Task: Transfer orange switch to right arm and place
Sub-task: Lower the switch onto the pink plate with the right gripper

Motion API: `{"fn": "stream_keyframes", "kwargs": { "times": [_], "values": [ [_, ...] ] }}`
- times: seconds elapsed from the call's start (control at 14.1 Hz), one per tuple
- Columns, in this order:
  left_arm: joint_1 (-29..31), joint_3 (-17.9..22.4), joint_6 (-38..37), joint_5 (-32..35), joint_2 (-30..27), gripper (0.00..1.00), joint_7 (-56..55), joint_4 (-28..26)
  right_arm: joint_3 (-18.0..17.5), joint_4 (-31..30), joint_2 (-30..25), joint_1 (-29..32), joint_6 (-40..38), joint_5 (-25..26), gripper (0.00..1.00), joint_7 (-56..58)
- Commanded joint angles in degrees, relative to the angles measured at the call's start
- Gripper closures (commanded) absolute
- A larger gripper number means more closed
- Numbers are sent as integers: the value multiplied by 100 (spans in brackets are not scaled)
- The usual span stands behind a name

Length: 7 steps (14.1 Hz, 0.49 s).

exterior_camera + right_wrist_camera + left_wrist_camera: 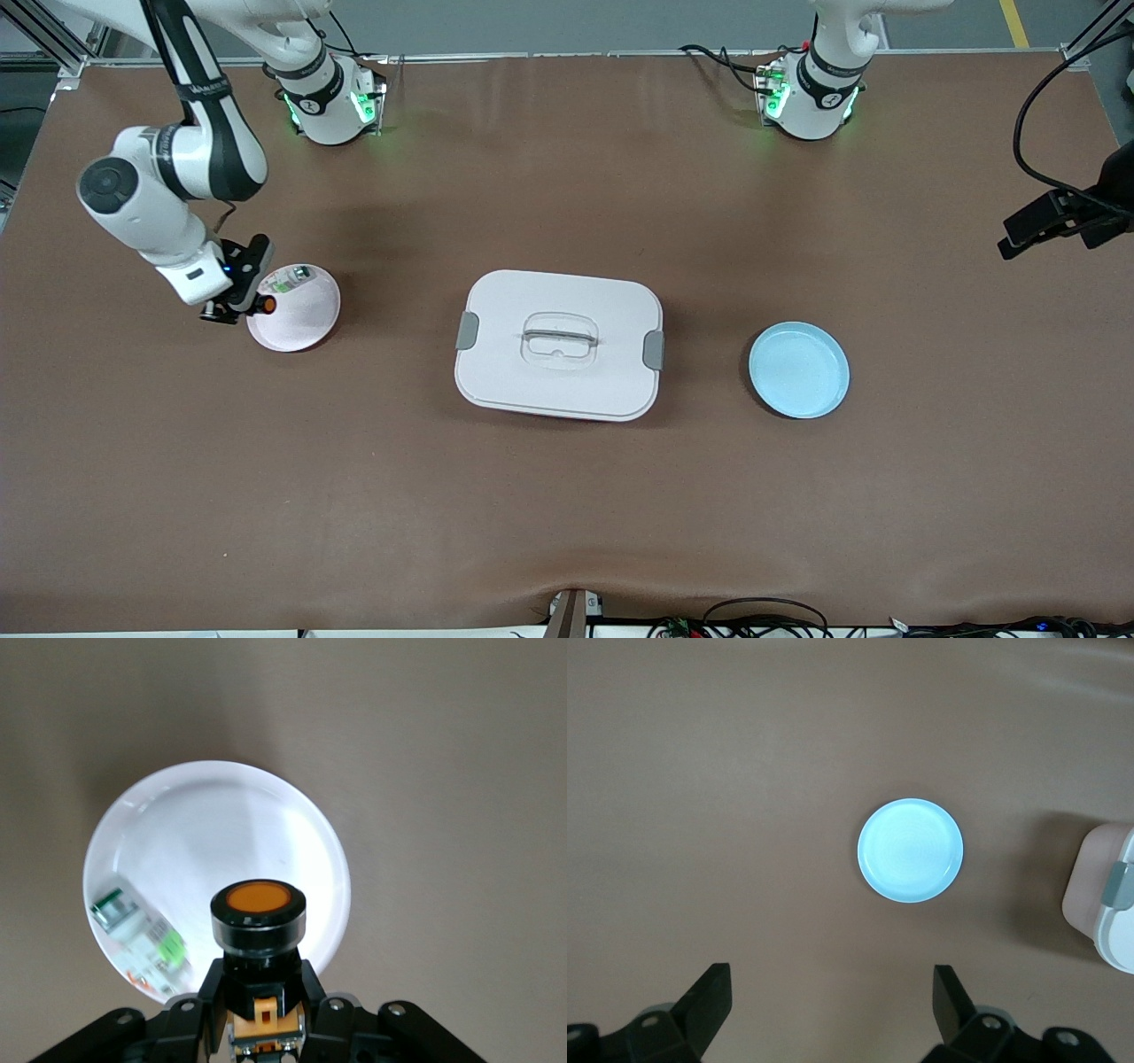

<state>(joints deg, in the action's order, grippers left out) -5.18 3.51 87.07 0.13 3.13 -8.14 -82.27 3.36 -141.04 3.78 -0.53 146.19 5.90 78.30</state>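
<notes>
Switch (258, 904), orange cap facing outward along the jaws' line, sits clamped in the right gripper (237, 297) over the nine-o'clock rim of the white plate (310, 321), while the left gripper (833, 1010) waits open high up, off to the right of the blue plate (911, 850).

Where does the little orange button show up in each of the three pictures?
Front view: the orange switch is held in the right gripper over the edge of the pink plate.
Left wrist view: not in it; only the blue plate and a corner of the white box.
Right wrist view: orange switch low at center.
Shared landmark: the pink plate.
</notes>
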Motion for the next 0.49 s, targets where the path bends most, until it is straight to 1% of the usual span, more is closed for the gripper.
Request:
{"fn": "stream_keyframes", "kwargs": {
  "times": [0.0, 0.14, 0.28, 0.42],
  "values": [
    [113, -165, 64, -118, -400, 0, 50, -490, -10, -72, 316, -96, 190, 104, 100, 1],
    [367, -446, 336, -136, -558, 0, 41, -702, -10, -99, 404, -96, 234, 104, 100, 1],
    [368, -456, 346, -145, -533, 0, -12, -694, -2, -99, 509, -87, 278, 148, 100, 9],
    [333, -465, 346, -136, -489, 0, -47, -668, -2, -177, 641, -70, 497, 157, 100, 9]
  ]
}}
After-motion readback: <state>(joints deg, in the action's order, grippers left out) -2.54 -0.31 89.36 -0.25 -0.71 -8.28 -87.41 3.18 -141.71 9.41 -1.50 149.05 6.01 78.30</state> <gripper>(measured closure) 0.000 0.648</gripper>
